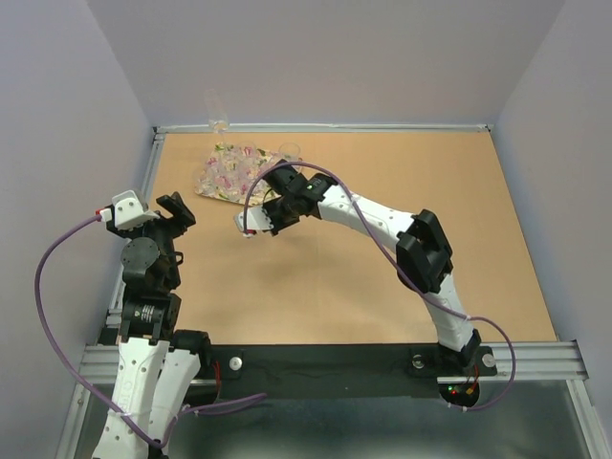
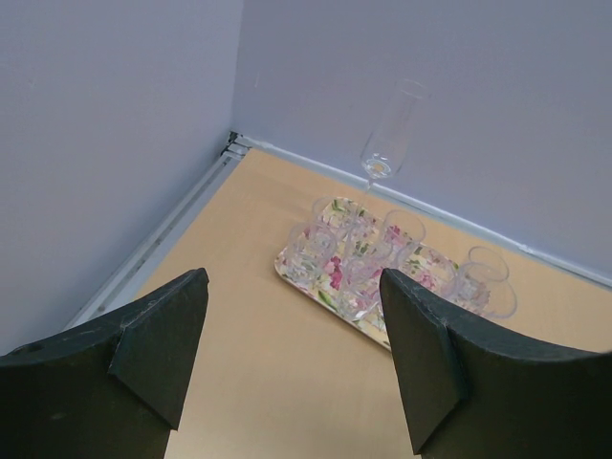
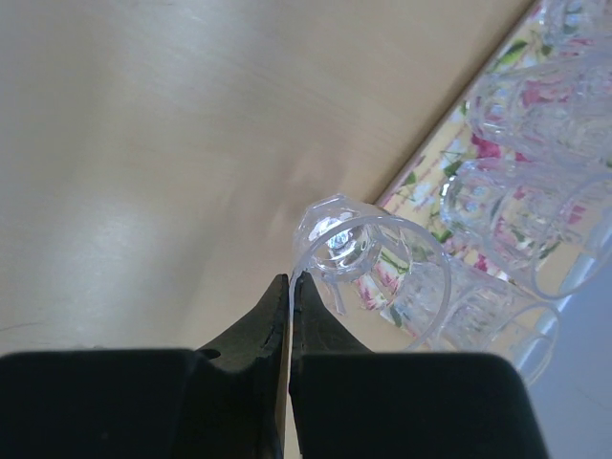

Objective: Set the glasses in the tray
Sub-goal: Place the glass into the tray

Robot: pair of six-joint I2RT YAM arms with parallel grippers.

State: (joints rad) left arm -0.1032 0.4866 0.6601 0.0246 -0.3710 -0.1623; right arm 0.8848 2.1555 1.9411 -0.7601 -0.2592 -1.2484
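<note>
Lilac walls box in a tan counter [image 1: 382, 191], and the flowered tray [image 2: 325, 304] sits up at eleven o'clock, close to the back corner. Most of the job looks done: several glasses [image 2: 349, 273] stand crowded on the tray. The right hand [image 3: 290, 287] is pinched shut on the rim of one small glass [image 3: 368, 253], holding it right at the tray's near edge, at six o'clock, so this one looks about to be set in place.

Two more tumblers [image 2: 486, 268] seem to stand on the tray's two o'clock end, though I can't be sure. I'd count them as already placed.

The left hand [image 2: 292, 282] hangs back at nine o'clock, fingers spread and empty. A tall flute [image 2: 392, 129] stands on the tray, at its eleven o'clock. The packed glasses leave little room, so a knock is the risk.
</note>
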